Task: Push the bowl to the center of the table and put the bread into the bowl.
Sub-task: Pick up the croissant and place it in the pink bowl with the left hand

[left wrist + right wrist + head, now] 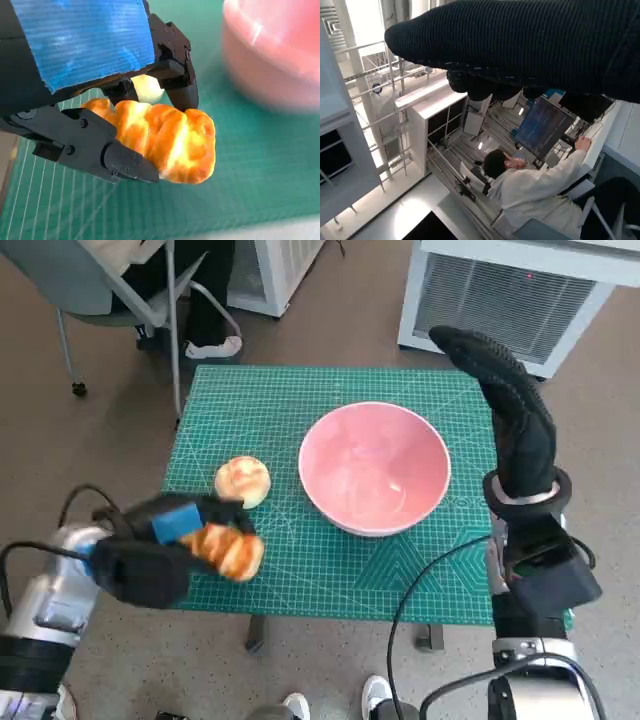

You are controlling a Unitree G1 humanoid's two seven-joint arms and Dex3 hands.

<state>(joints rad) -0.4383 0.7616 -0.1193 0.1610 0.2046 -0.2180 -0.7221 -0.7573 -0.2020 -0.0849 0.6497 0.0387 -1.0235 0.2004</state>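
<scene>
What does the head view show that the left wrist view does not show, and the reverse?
Only the head view shows the right hand, raised beside the table and holding nothing. Only the left wrist view shows closely how the black fingers clamp the bread. Both show the left hand holding that bread, and the pink bowl.

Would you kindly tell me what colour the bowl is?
The bowl is pale pink, clearest in the head view.
</scene>
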